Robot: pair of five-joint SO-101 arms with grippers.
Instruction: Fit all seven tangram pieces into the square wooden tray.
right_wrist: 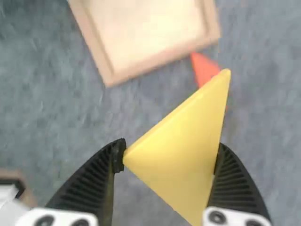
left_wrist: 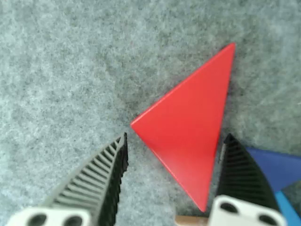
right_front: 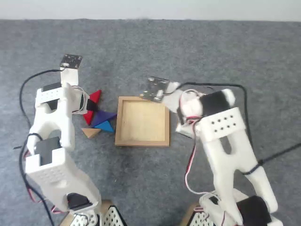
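While my right jaws clench the flat yellow triangle (right_wrist: 183,150) just beside the square wooden tray (right_front: 141,141), my left jaws sit released astride the flat red triangle (left_wrist: 188,127) on the grey table (right_front: 188,47); I judge it light, stiff, slick; pinch edge against opposite corner.

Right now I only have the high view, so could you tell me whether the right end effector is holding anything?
Observer: Yes, the right end effector is shut on a yellow triangle.
Operator: Thank you. Is anything lying near it?
Observer: An orange-red piece lies on the carpet, just outside the wooden tray.
Operator: And the left one, please?
Observer: The left end effector is open, its fingers on either side of a red triangle lying flat.
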